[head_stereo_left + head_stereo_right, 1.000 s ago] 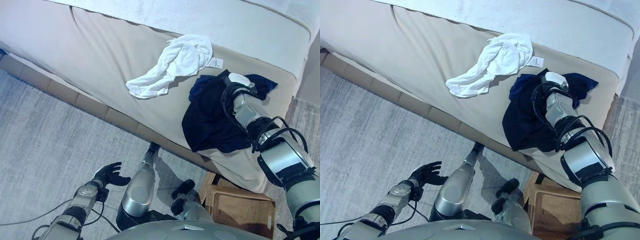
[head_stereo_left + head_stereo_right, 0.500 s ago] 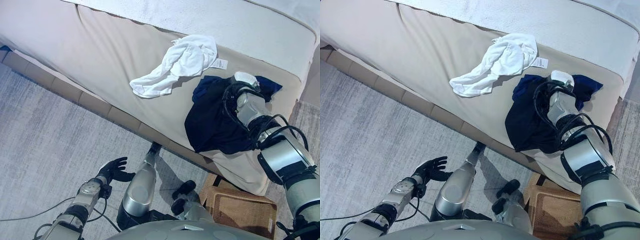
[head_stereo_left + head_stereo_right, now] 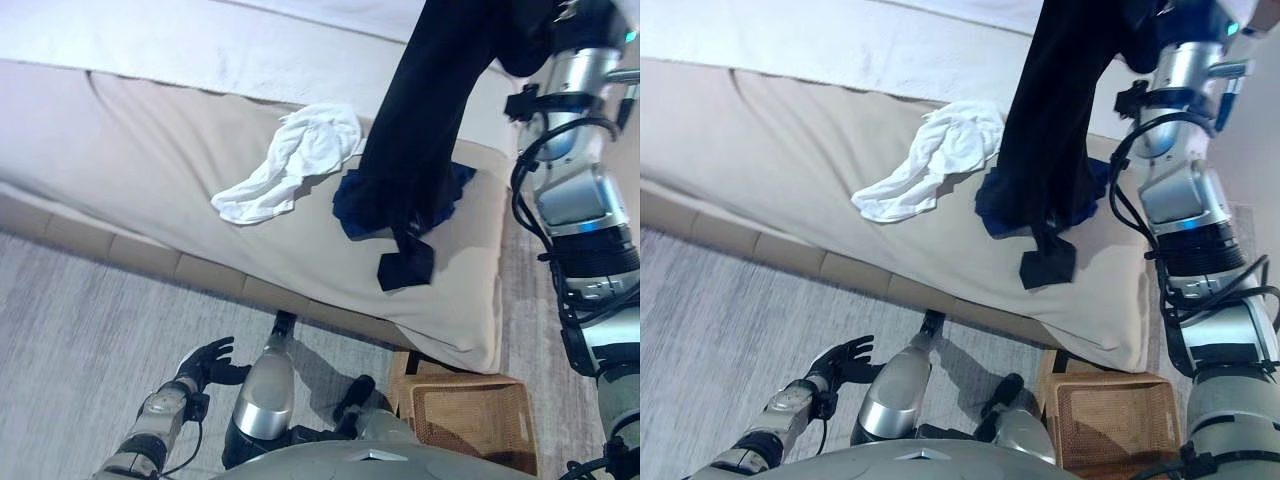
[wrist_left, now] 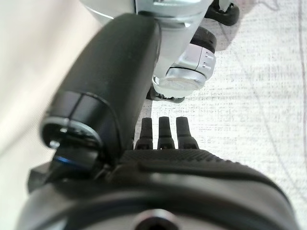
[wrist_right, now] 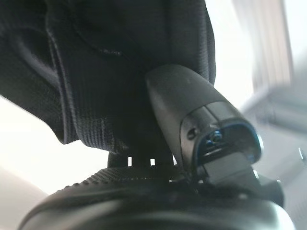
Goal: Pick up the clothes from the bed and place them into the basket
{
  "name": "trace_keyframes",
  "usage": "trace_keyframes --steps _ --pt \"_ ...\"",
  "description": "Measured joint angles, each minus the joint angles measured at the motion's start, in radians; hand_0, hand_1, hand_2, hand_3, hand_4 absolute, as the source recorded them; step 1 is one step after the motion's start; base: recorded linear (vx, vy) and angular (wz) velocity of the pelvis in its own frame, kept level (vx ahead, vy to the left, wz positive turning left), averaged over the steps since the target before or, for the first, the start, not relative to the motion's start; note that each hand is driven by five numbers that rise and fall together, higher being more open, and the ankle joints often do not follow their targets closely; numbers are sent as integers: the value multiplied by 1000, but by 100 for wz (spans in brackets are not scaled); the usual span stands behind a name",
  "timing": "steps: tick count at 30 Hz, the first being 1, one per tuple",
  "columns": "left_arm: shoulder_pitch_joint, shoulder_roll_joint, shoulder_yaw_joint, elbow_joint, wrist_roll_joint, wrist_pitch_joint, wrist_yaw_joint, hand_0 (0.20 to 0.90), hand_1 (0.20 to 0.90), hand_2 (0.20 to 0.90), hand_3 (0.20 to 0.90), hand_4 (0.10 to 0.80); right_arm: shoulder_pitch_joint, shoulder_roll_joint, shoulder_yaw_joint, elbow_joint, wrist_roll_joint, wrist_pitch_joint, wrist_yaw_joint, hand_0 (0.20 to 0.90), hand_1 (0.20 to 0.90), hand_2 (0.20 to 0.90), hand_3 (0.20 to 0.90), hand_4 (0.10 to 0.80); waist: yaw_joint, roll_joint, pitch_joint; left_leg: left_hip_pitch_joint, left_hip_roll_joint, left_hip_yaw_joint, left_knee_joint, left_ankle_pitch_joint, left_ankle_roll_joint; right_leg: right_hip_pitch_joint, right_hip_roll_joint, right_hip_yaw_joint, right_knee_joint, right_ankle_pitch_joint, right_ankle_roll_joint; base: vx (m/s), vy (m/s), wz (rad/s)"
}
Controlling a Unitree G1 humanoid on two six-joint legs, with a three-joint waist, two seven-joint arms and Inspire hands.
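My right robot hand (image 5: 192, 139) is raised high over the bed (image 3: 150, 180), thumb and fingers pinching a dark garment (image 3: 430, 110) that hangs down, its lower end still on the mattress. A white garment (image 3: 285, 165) lies crumpled just beside it. The wicker basket (image 3: 465, 420) sits on the floor by the bed's corner. My left robot hand (image 3: 205, 362) hangs low, fingers loosely spread, empty.

Dark garment (image 3: 420, 120) hangs lengthwise, lower end bunched on bed (image 3: 150, 140). White garment (image 3: 285, 165) lies crumpled at its 9 o'clock. Wicker basket (image 3: 465, 420) stands on floor at 6 o'clock.
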Motion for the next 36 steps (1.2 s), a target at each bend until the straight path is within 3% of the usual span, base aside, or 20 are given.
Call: trace_keyframes --steps 7,11,17,25,28,36 --pt "50 -1 -1 29 37 55 0 900 900 900 900 800 84 -93 -41 -33 76 -1 -68 300 300 300 200 100 -72 -9 -118 40 12 53 -4 -17 2 6 -1 51 2 0 0 -17 -41 -23" --pt "79 -2 1 35 56 63 -1 900 900 900 900 800 235 -134 -167 -44 103 -8 -101 300 300 300 200 100 -124 -4 -154 73 22 94 -9 -28 5 11 -1 90 1 0 0 -39 -53 -30" --pt "120 -21 -6 51 76 97 -6 900 900 900 900 800 383 -142 -295 -42 158 -7 -185 300 300 300 200 100 -226 34 -225 98 43 186 -11 -46 3 -24 7 190 3 8 -11 -44 -45 -46" --pt "116 -21 -49 64 74 123 -8 900 900 900 900 800 412 -215 -318 22 224 -8 -215 300 300 300 200 100 -346 69 -272 147 71 286 -16 -69 -3 -42 27 293 -5 24 -10 -29 -29 -44" --pt "82 -31 -67 60 73 122 -17 900 900 900 900 800 418 -219 -327 62 246 -9 -187 300 300 300 200 100 -359 69 -276 160 82 310 -16 -75 -8 -43 35 311 -6 28 -5 7 -51 -22" --pt "35 -92 -106 36 75 118 -66 900 900 900 900 800 556 -217 -323 158 264 6 54 300 300 300 200 100 -389 54 -305 175 96 373 -16 -86 -19 -67 46 359 -4 31 -8 27 -73 -23"
